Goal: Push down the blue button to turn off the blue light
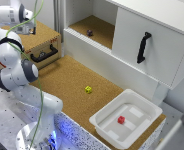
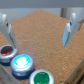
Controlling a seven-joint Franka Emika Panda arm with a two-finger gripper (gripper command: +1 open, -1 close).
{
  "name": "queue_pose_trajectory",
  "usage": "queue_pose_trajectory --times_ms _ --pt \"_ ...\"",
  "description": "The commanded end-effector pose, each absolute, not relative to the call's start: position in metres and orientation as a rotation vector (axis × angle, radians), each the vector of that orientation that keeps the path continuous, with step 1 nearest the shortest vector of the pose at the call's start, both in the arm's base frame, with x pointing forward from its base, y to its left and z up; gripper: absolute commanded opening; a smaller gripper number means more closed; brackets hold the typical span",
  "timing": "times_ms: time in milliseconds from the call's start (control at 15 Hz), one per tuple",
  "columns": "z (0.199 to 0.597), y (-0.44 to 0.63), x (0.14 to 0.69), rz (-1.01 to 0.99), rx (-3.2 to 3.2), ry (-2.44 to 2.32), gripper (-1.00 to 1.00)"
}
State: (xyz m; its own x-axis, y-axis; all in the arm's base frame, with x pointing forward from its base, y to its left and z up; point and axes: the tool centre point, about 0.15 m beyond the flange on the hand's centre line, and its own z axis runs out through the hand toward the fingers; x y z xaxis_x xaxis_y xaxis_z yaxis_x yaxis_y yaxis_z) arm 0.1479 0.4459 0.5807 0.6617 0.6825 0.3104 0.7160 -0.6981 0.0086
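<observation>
Hand (image 2: pixel 39 32) is spread wide with nothing between its fingers (image 2: pixel 69 31); in the wrist view we see both fingers apart above the cork surface, not touching any button. Blue button (image 2: pixel 22 63) is lit bright cyan and sits in the middle of a row of three, with a red button (image 2: pixel 6 51) on one side and a green button (image 2: pixel 41 77) on the other, all close together on the cork-topped box (image 1: pixel 44 35). We read the hand as hanging over the box, short of the blue button, no contact. In the exterior view the arm (image 1: pixel 14 75) rises from its base at the near left and folds back to the far left, where the hand (image 1: pixel 28 27) sits over that box; the buttons themselves are hidden from that view. Box carries a black handle (image 1: pixel 43 55) on its side. Elsewhere on the desk (image 1: pixel 67 82): a small yellow block (image 1: pixel 88 89) near the middle, a white bin (image 1: pixel 126 117) at the near right holding a red block (image 1: pixel 121 119), and a white cabinet (image 1: pixel 142 35) along the far right with a black handle on its door and a small dark object (image 1: pixel 90 32) on its open shelf.
</observation>
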Motion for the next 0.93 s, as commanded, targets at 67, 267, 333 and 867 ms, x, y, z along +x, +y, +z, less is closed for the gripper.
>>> queue_pose_trajectory --times_ms 67,267,333,867 --pt "0.599 0.500 0.152 -0.214 -2.812 -1.502 1.00" --pt "0.596 0.512 0.155 -0.172 -2.778 -1.591 1.00" --pt "0.593 0.517 0.155 -0.167 -2.771 -1.616 1.00" --pt "0.561 0.525 0.154 -0.094 -2.766 -1.677 -1.00"
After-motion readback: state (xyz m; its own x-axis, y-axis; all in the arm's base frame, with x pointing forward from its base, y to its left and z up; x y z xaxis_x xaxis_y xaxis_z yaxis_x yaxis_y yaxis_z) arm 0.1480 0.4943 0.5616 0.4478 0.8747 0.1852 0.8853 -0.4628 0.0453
